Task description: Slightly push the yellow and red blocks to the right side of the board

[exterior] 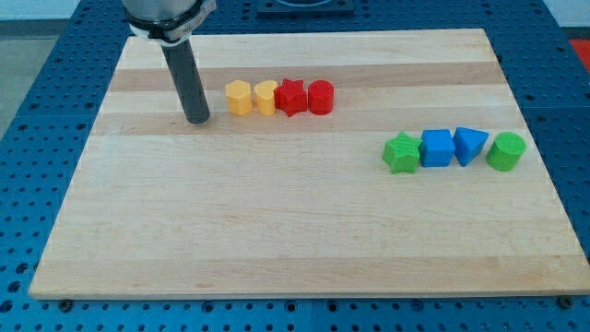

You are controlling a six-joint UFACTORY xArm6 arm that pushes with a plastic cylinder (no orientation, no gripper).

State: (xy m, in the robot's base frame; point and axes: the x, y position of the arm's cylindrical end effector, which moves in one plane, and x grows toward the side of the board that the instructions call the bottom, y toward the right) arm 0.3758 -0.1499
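A row of touching blocks lies near the view's top, left of centre: a yellow hexagon block [239, 97], a yellow heart-like block [265, 96], a red star block [291, 97] and a red cylinder block [320, 97]. My tip [197, 119] stands on the board to the left of the yellow hexagon block, a short gap apart from it and a little lower in the view. The dark rod rises from the tip toward the view's top.
A second row lies at the view's right: a green star block [401, 153], a blue cube block [436, 148], a blue triangular block [469, 146] and a green cylinder block [505, 151]. The wooden board [277, 240] sits on a blue perforated table.
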